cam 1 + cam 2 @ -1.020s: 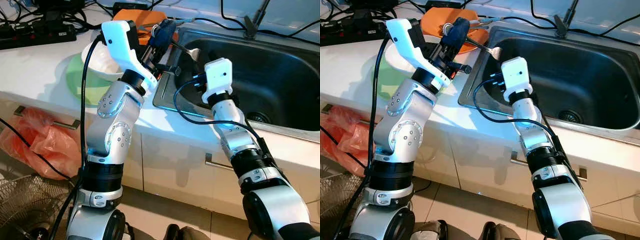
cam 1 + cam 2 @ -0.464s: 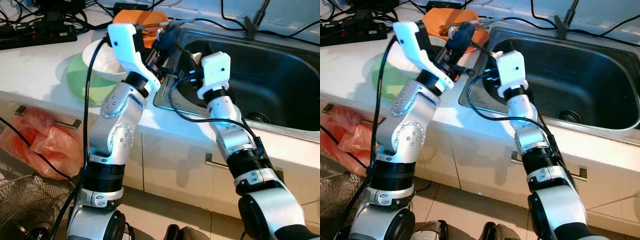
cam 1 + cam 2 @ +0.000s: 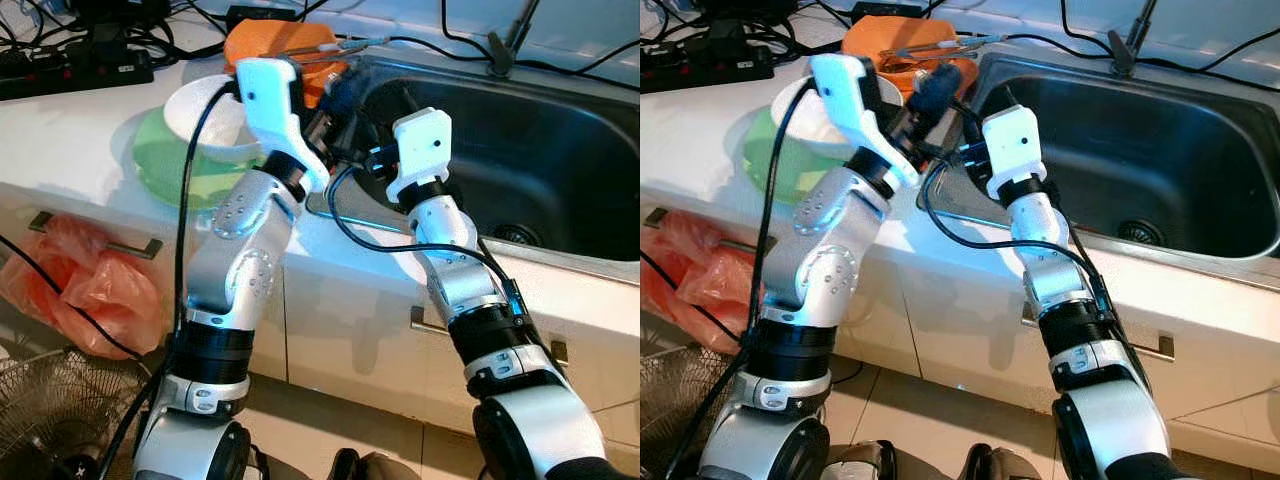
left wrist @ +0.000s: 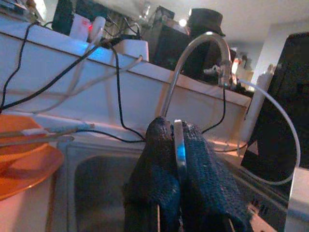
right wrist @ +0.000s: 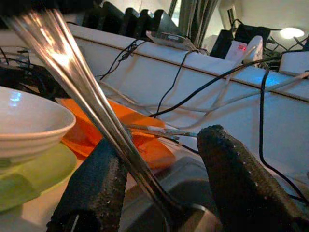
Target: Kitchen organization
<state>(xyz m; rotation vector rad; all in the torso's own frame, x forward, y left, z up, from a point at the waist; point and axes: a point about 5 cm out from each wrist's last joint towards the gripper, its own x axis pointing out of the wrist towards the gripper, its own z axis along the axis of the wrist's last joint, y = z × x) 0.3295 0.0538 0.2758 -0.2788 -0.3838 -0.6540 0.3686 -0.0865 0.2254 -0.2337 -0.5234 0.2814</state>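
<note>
Left gripper [image 4: 176,203] clamped on spoon [image 5: 82,92] above sink [image 3: 560,150] edge. Handle slants between right gripper's [image 5: 159,193] spread fingers, looks like untouched. Right nearer for handover.

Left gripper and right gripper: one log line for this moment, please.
left gripper: shut on metal utensil | right gripper: open, fingers astride the utensil's handle | place: sink left edge | nearby: white bowl on green plate

Both arms meet at sink [image 3: 560,150] edge; white bowl [image 3: 205,120] on green plate [image 3: 165,170]; grippers in view.
</note>
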